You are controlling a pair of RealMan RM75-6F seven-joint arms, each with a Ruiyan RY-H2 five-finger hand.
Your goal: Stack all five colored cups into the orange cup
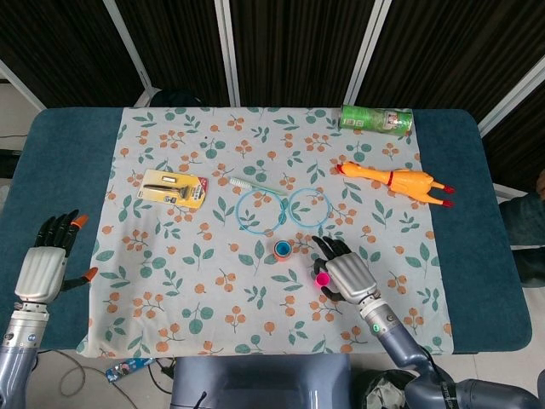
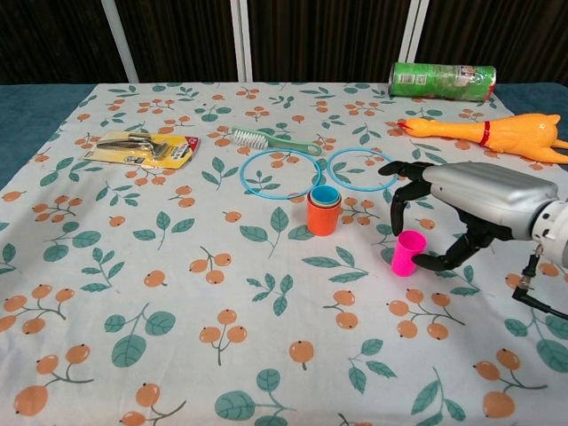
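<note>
In the head view, the orange cup (image 1: 283, 249) stands near the middle of the floral cloth (image 1: 170, 290) on the desk, its mouth showing blue from cups already nested inside. Just to its right the right hand (image 1: 342, 271) reaches down beside a pink cup (image 1: 323, 279), which shows at the hand's near-left edge. The left hand (image 1: 51, 251) rests far off at the desk's left side, fingers spread, holding nothing.

In the chest view, the orange cup (image 2: 324, 210) stands upright with lighter rims stacked in it, just below two blue rings (image 2: 280, 172). The pink cup (image 2: 407, 253) stands upright, well apart from the stack. The right hand (image 2: 448, 213) arches over it with fingers on the cup's left and thumb on its right; whether they already press its wall cannot be told.

The pink cup looks like thin, light plastic, stiff but smooth, so it would likely tip or slip under a hard squeeze. A gentle pinch across the upper wall near the rim seems the soundest hold.
</note>
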